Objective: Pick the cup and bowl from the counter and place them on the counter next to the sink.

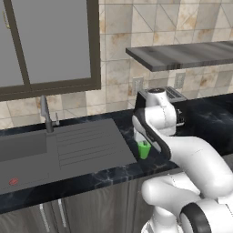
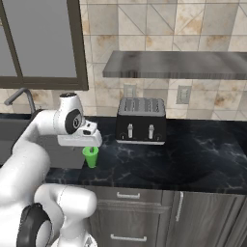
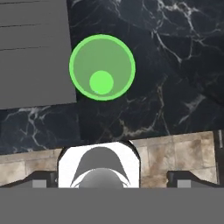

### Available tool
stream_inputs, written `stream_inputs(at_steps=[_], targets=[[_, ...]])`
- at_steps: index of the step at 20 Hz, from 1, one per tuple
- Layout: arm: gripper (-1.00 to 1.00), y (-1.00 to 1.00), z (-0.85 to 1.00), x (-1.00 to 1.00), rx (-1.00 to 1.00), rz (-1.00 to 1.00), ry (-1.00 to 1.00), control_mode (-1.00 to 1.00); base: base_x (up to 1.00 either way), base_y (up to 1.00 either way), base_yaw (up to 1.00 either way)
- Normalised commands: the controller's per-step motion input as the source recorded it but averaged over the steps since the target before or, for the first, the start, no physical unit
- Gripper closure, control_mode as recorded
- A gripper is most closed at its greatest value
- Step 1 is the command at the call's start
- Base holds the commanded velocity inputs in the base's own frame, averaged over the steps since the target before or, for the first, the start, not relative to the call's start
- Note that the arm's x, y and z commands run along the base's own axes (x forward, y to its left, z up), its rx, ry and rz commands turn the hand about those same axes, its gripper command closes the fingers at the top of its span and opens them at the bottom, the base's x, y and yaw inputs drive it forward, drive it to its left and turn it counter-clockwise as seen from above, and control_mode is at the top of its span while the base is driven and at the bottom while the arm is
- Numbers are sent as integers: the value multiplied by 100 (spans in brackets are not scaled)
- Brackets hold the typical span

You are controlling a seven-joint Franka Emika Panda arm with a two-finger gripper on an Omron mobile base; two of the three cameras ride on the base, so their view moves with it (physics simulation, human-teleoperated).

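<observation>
The counter [image 2: 202,154] runs black and glossy with white veins along the tiled wall, over dark wood cabinets [image 2: 193,217]. At its left end the grey sink [image 1: 27,150] is let into it, a ribbed drainboard [image 1: 86,143] on the side nearer the arm and a curved faucet [image 1: 45,113] at the back. A window [image 1: 45,41] sits above the sink, and a grey shelf [image 2: 173,65] hangs on the wall further right.

The toaster [image 2: 142,120] stands upright at the back of the counter under the shelf, black with a steel top, well to the right of the sink.

The arm bends forward over the counter edge, its hand hanging above the strip of marble between drainboard and toaster. The gripper [image 3: 112,177] points straight down with its fingers [image 3: 43,179] spread wide and nothing between them; from the base views the fingers are mostly hidden behind the wrist, so I take their spread from the hand view.

The cup [image 2: 90,157], bright green and upright, stands on the marble just beside the drainboard's right edge, directly below the hand and clear of it. In the hand view the cup [image 3: 102,67] is seen from above, its open mouth round, with the drainboard edge just beside it.
</observation>
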Motion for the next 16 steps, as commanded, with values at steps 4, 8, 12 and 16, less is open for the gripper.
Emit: stream_inputs(at_steps=[4,8,12,16], targets=[[-100,-2,12,-45,5,3,11,-100,0,0,0],[-100,0,4,-45,7,3,12,-100,0,0,0],[-100,0,0,-39,7,3,5,-100,0,0,0],[-100,0,0,-27,2,2,1,-100,0,0,0]])
